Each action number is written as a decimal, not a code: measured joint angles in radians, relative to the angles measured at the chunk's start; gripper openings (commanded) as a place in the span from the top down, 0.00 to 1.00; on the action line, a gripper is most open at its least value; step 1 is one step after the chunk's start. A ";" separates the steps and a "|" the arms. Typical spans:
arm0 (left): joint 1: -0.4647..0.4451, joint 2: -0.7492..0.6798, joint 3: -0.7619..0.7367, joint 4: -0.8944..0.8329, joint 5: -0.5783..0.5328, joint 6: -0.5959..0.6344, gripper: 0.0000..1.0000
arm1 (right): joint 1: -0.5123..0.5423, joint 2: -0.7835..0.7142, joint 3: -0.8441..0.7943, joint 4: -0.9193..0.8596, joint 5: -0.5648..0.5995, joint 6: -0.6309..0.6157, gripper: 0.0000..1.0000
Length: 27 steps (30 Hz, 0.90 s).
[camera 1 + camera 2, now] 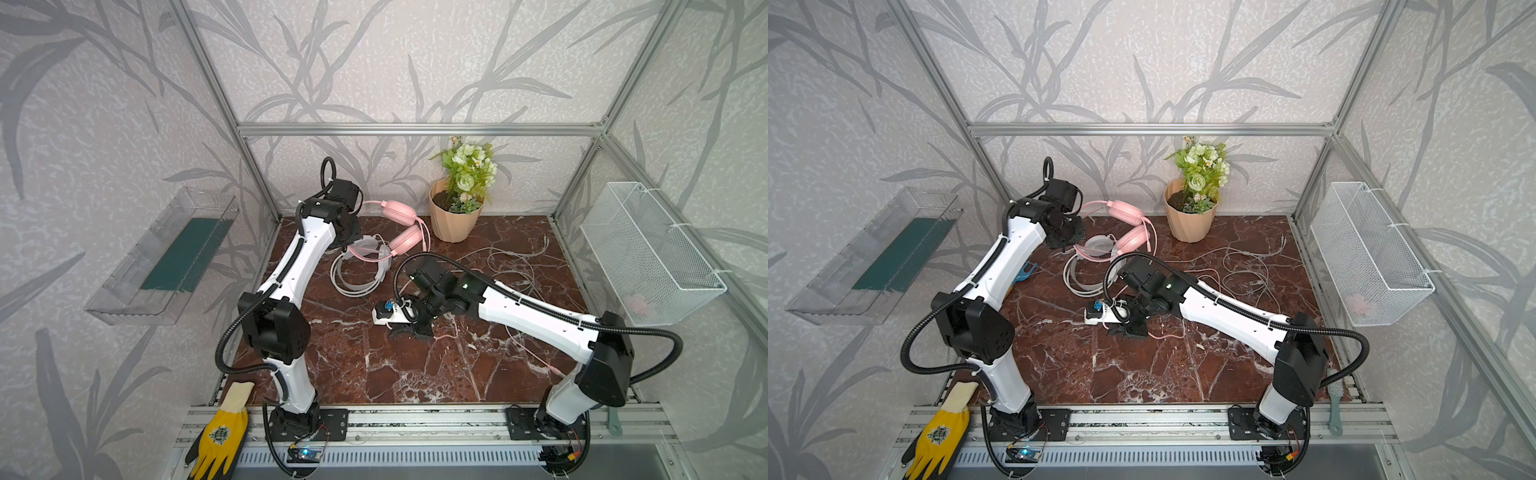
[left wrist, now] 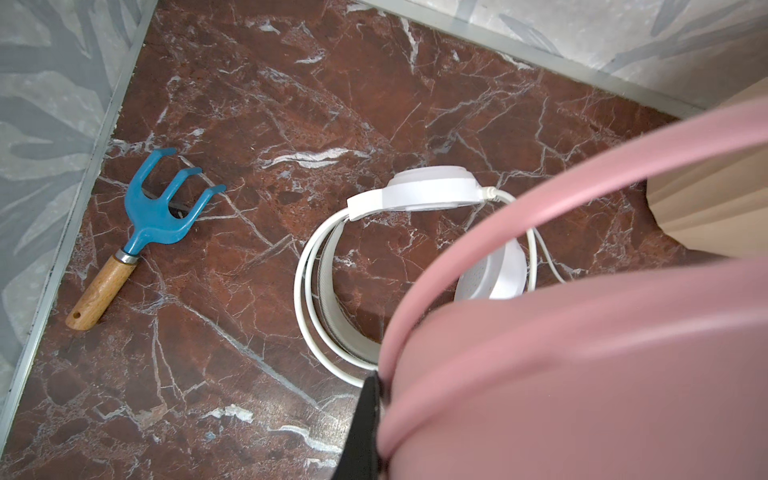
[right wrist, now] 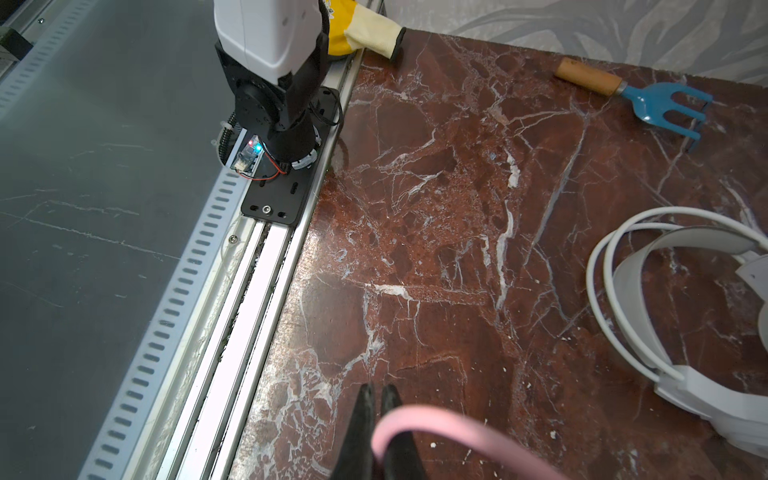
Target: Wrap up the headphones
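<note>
Red-brown marble tabletop (image 1: pixel 415 374), walled on three sides.

Left arm (image 1: pixel 291 270) reaches to the back-left corner. Right arm (image 1: pixel 532 316) reaches in low toward the middle.

White wire basket (image 1: pixel 652 257) hangs on the right wall and a clear tray (image 1: pixel 166 257) on the left wall. A beige flower pot (image 1: pixel 453 220) stands at the back.

Pink headphones (image 1: pixel 401 212) are at the back, just left of the pot, held up close under the left wrist. White headphones (image 2: pixel 428 193) lie on the tabletop beneath and in front of the pink pair, double headband toward the front.

Yellow glove (image 1: pixel 220 436) lies on the front rail, left end. A blue hand rake (image 2: pixel 166 208) with a wooden handle lies by the left wall.

White cable (image 2: pixel 494 194) leaves its earcup; loose pale loops spread right of middle in both top views. Pink cable (image 3: pixel 436 417) trails across the middle.

Left gripper (image 2: pixel 376 390): one finger in view, jaws pressed onto the pink headband. Right gripper (image 3: pixel 378 399): jaws nearly together, pinching the pink cable well above the tabletop.
</note>
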State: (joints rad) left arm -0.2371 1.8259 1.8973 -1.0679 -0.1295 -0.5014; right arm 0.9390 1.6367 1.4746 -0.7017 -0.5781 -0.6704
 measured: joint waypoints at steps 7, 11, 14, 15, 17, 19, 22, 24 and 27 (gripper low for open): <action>-0.010 0.005 -0.010 0.001 0.018 0.072 1.00 | -0.083 0.000 0.087 -0.126 -0.006 -0.062 1.00; -0.025 0.013 -0.014 0.000 0.018 0.113 1.00 | -0.103 0.029 0.206 -0.242 0.002 -0.122 1.00; -0.031 0.018 -0.016 -0.002 0.013 0.134 1.00 | -0.105 0.069 0.298 -0.328 0.000 -0.162 1.00; -0.032 0.020 -0.016 -0.002 0.011 0.136 1.00 | -0.105 0.085 0.321 -0.354 0.000 -0.172 1.00; -0.034 0.023 -0.016 -0.002 0.012 0.140 1.00 | -0.106 0.109 0.345 -0.393 -0.004 -0.188 1.00; -0.035 0.026 -0.016 -0.001 0.012 0.143 1.00 | -0.106 0.124 0.349 -0.426 -0.007 -0.198 1.00; -0.037 0.030 -0.016 -0.001 0.012 0.154 1.00 | -0.110 0.132 0.349 -0.453 -0.009 -0.211 1.00; -0.037 0.031 -0.016 -0.002 0.013 0.168 1.00 | -0.120 0.131 0.349 -0.455 -0.016 -0.219 1.00; -0.038 0.032 -0.017 -0.001 0.019 0.192 1.00 | -0.140 0.130 0.349 -0.455 -0.013 -0.246 1.00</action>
State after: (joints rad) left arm -0.2749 1.8576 1.8801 -1.0691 -0.1108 -0.3096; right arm 0.7994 1.7672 1.8240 -1.1564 -0.5907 -0.9161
